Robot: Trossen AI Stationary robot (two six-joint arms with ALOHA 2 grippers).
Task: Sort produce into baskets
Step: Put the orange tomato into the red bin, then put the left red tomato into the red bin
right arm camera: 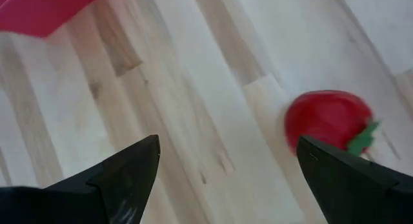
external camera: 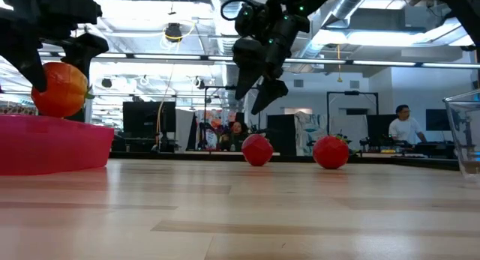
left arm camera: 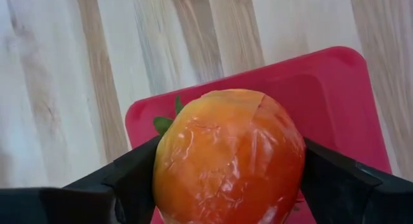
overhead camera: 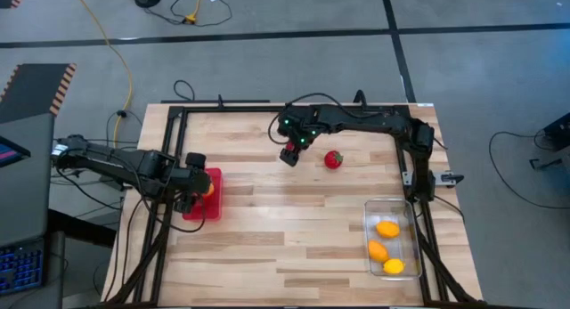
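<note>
My left gripper (overhead camera: pixel 201 190) is shut on an orange tomato (left arm camera: pixel 229 156) with a green top, just above the small red bin (external camera: pixel 52 144) at the table's left. My right gripper (external camera: pixel 262 91) is open and empty, hanging above a red piece (external camera: pixel 257 150) on the wood at the far middle. That piece shows in the right wrist view (right arm camera: pixel 328 121), nearer one finger. A second red piece (overhead camera: pixel 333 159) lies on the wood to its right. The clear bin (overhead camera: pixel 411 222) at the near right holds three yellow-orange ovals (overhead camera: pixel 387 228). My left gripper pinches the orange tomato by two opposite sides (left arm camera: pixel 169 166) between its two fingers (left arm camera: pixel 122 179). The fingers come from above, pointing down. The tomato is lifted clear, above the red bin's open top (left arm camera: pixel 322 88), with its green top (left arm camera: pixel 164 122) pointing away from the wrist.
A black frame (overhead camera: pixel 169 122) runs along the table's far, left and right sides. Bare wood lies between the two bins (overhead camera: pixel 294 229). People sit in the room beyond the far edge (external camera: pixel 405 125).
</note>
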